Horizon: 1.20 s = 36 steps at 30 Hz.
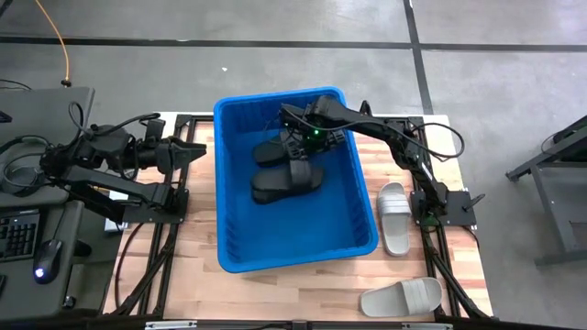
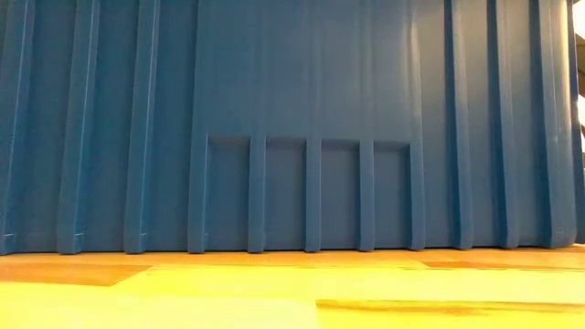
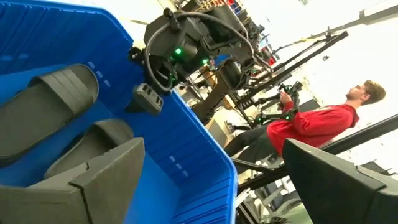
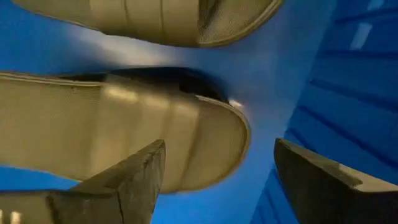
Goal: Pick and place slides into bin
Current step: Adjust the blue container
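The right gripper [image 1: 292, 139] was held open and empty inside the large blue plastic bin [image 1: 234, 183], above two black rubber slides [image 1: 287, 179]. The left gripper [image 1: 194, 151] was held open beside the bin. The two light grey rubber slides [image 1: 394, 218] beside the bin were judged probably light and flexible, best gripped across the strap.

The low view is filled by the bin's [image 2: 302, 128] ribbed wall, hiding both arms and everything inside. From above, the right gripper [image 1: 295, 139] covers part of the farther black slide [image 1: 273, 151]. In the right wrist view, both slides run off the frame's edge.

Robotics lab, concrete floor [image 1: 275, 23], metal rigs [image 3: 311, 46], desk keyboard [image 1: 18, 234]
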Tool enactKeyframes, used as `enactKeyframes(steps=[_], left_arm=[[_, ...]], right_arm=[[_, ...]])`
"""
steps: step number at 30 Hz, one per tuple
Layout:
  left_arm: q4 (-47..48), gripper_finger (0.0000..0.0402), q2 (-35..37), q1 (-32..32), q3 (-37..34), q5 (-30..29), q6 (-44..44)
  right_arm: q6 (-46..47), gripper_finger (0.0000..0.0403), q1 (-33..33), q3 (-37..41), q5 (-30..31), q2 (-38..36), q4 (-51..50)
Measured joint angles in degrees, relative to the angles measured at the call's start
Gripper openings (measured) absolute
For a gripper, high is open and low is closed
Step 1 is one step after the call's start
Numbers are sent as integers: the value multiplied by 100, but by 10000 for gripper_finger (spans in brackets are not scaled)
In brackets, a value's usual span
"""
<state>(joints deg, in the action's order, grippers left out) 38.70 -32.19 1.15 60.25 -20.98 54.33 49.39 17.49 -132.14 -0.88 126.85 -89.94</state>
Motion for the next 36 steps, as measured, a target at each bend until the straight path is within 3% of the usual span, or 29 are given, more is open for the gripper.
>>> enactKeyframes(steps=[6, 19, 28, 36], left_arm=[[2, 372, -52, 0, 2, -2, -73], [-5, 372, -210, 0, 2, -63, -202], [-315, 372, -257, -2, 2, -605, -202], [-929, 372, -319, -2, 2, -716, -288]], right_arm=[[-36, 286, 9, -16, -450, 0, 114], [56, 286, -446, -287, 200, -446, 1648], [91, 286, -1127, -284, 1347, -1338, 1526], [612, 286, -2207, -284, 3098, -2239, 1148]])
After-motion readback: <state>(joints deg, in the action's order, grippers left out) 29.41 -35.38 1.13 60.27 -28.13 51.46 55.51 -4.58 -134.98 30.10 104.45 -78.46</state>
